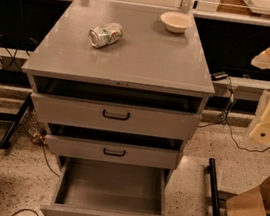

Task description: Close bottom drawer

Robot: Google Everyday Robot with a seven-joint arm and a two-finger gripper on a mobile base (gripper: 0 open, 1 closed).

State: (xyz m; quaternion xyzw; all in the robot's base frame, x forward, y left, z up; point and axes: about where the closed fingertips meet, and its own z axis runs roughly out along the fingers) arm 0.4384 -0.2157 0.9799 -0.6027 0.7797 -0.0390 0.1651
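Currently: bottom drawer [112, 191] far out, open floor [188, 196] either side, well down-left of gripper [266, 129], grip open.

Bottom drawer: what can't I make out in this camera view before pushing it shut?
Camera view only:
- Bottom drawer: rear end hidden under the middle drawer.
- Middle and top drawer interiors: dark, covered from above.
- Gripper: right of the cabinet, cut off by the right frame edge.
- Can: label too small to read.
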